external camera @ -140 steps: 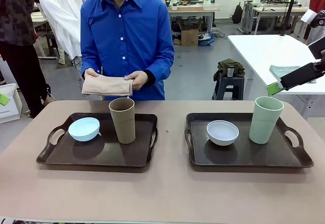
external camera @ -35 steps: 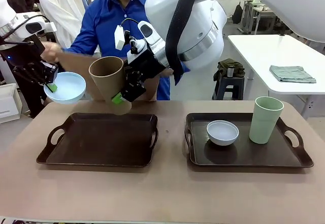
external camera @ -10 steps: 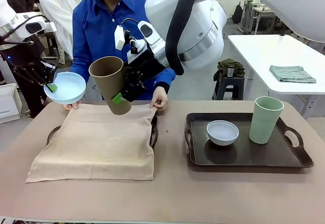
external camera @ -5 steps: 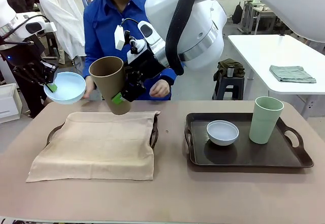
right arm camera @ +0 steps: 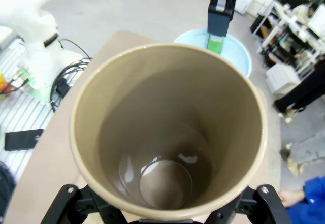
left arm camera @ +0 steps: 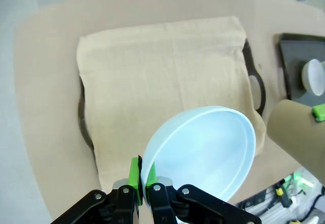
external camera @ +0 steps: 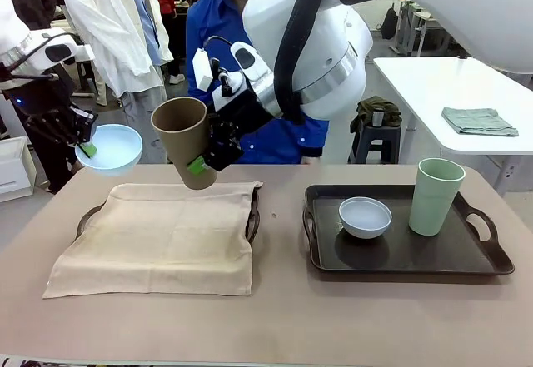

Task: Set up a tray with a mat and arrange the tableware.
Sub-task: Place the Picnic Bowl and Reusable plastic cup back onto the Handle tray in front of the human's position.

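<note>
While both arms hang above the table [external camera: 333,321], each of the two grippers carries one piece of tableware. The left gripper [external camera: 86,146] is pinched tight on the rim of the blue bowl [external camera: 112,149]. In the left wrist view its two green pads sit almost together with only the thin rim between them. The bowl juts out beyond the fingertips, tilted, in the air.

The right gripper [external camera: 195,162] reaches across the middle and is clamped on the brown cup [external camera: 183,134], jaws wide around its lower body. The cup leans with its mouth up and away from the gripper. The right wrist view looks straight down into the cup, with one finger on each side of its base.

Under both grippers lies one beige mat [external camera: 158,238]. It is spread over the left tray [external camera: 252,217], whose handles peek out at the sides. The mat's near edge hangs past the tray onto the table.

Well off to the right gripper's right stands the right tray [external camera: 400,260]. It holds the white bowl [external camera: 365,215] and, beside the bowl on the far side from the grippers, the upright green cup [external camera: 436,196]. That makes two trays, two bowls, two cups and one mat. A person [external camera: 287,144] in a blue shirt stands behind the right arm.
</note>
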`<state>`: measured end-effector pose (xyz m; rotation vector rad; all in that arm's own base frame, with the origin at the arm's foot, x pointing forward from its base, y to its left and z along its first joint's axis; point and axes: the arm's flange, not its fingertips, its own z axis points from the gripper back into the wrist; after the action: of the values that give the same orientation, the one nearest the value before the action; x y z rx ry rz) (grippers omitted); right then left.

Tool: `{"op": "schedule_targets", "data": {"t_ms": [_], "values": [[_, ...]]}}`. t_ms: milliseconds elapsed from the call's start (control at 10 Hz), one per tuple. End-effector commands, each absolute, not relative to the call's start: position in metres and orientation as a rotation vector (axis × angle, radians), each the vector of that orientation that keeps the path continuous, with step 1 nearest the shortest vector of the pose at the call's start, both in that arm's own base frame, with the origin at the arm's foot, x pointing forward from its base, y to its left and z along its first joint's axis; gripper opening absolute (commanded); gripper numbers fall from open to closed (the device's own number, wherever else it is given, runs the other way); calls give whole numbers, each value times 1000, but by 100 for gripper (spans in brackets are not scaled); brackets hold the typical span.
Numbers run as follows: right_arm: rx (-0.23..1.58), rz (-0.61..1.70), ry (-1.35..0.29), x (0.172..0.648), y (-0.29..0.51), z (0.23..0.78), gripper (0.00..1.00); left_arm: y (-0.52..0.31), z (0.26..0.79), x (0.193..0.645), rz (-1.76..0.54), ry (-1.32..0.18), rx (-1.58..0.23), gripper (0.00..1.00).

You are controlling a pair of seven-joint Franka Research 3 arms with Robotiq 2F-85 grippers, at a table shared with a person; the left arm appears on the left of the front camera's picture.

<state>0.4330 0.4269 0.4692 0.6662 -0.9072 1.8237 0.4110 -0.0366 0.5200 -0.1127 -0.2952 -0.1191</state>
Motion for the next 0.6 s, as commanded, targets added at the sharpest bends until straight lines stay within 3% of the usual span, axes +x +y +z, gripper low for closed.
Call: {"op": "schedule_targets", "data": {"t_ms": [0,500], "values": [[743,1825,-997,456,413,422,84,-30,482,439,-112,-237,-203,4],[806,1757,-939,481,425,336,84,-21,421,465,-35,-133,-214,4]]}}
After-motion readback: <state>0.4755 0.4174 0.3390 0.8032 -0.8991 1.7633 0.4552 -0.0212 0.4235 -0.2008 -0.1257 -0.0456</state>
